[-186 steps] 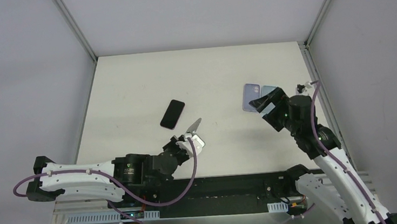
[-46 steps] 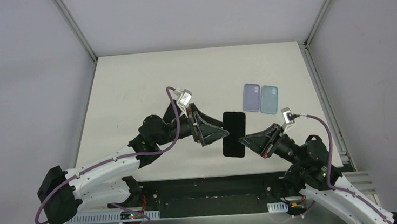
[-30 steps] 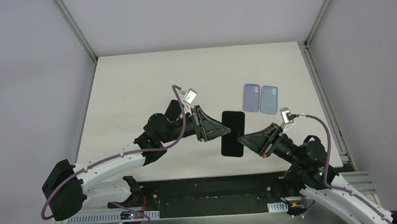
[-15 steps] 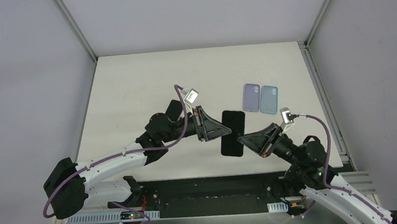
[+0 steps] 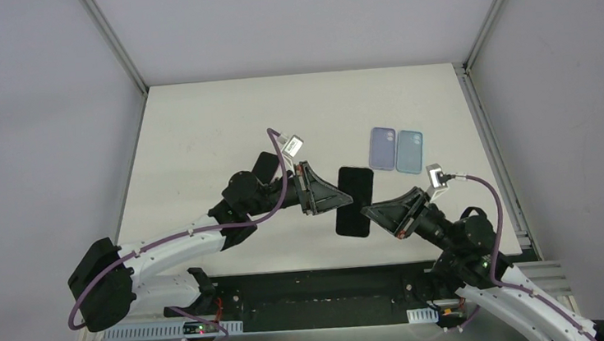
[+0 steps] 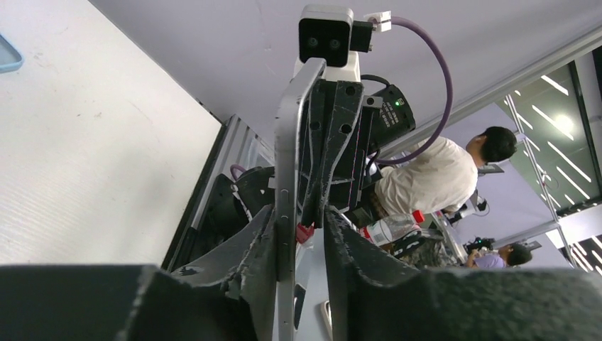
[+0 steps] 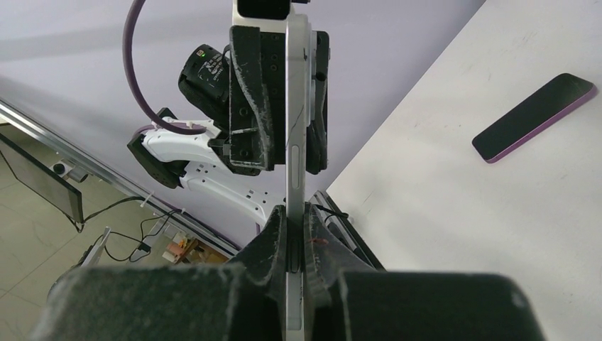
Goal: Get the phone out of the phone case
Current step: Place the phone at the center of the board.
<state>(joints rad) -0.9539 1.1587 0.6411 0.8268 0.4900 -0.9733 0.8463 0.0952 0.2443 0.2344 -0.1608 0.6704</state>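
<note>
phone [image 5: 355,201], seen from above, hangs over the table [image 5: 196,130] between my left gripper [image 5: 336,200] and right gripper [image 5: 368,211]. left wrist: the fingers [image 6: 259,241] straddle its edge with a gap on one side; i cannot tell if they grip. right wrist: jaws clamped tight on its edge.

**One overhead view and two wrist views, all set on the same table**

The table [image 5: 196,130] is seen from above and behind the arm bases, far enough off that the left arm is taken in whole and most of the right. The left wrist view is taken close along the left gripper [image 6: 298,220], facing the right arm. The right wrist view is taken close along the right gripper [image 7: 292,213], facing the left arm. The upheld phone [image 5: 354,201] is shared by all three views, edge-on in both wrist views. The purple-edged phone [image 7: 534,117] is shared by the overhead and right wrist views.
</note>
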